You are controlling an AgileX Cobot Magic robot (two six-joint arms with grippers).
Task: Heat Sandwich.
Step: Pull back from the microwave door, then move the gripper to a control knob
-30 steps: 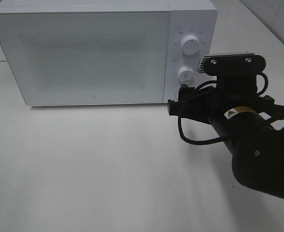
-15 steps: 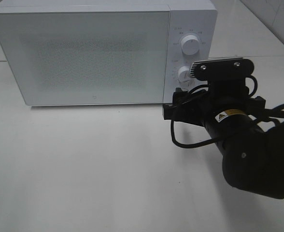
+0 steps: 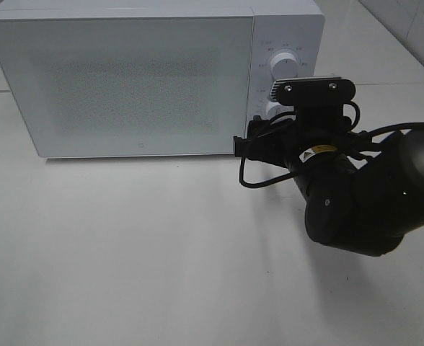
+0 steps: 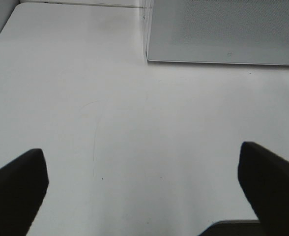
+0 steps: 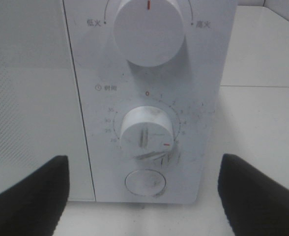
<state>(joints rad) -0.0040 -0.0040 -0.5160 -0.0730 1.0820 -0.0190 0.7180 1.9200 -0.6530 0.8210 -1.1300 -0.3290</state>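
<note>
One arm only from the high camera: the black right arm [image 3: 363,202], stretched in from the right over the white table [image 3: 125,252] toward the control panel of a white microwave [image 3: 125,79]. Stands at the back of the table with its door [image 3: 136,137] shut. Power knob [image 3: 285,65] just above the arm's wrist camera [image 3: 313,90]. Cannot tell the jaws from up here.

From the left wrist: left gripper [image 4: 142,164] hanging over the table, holding nothing. Jaws spread wide, with both dark fingers [image 4: 16,189] at the outer edges of the picture. Ahead, a lower corner of the microwave and part of its speckled door.

From the right wrist: right gripper [image 5: 142,167] facing the panel, close to it. Jaws apart, clasping nothing, one finger to either side of the timer knob [image 5: 147,132] and of the round button [image 5: 144,182] beneath it, and apart from both. Red mark of the power knob pointing straight up.

Sandwich seen in none of the three views; cannot tell where it lies.
</note>
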